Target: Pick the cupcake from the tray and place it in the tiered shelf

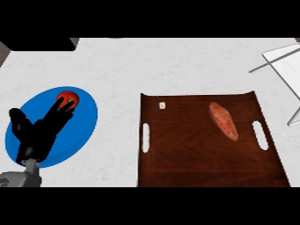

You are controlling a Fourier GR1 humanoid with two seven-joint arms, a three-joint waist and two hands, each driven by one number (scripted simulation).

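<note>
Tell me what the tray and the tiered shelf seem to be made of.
Tray: likely dark brown wood, smooth with a slight sheen; faint grain streaks show. Tiered shelf: thin pale grey bars, probably painted metal; its flat panel is whitish, maybe glass or plastic, cannot tell.

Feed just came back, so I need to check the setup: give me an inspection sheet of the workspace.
Surface: white counter.
Job's things: brown tray holding a reddish oval item, likely a sweet potato; tiered shelf at the right edge.
Clutter: blue plate with a red round item; small white item on the tray.
Hands: left hand open over the blue plate, fingers by the red round item; right hand not in view.
Cables: nothing seen.
Surroundings: dark block at the top left.
</note>
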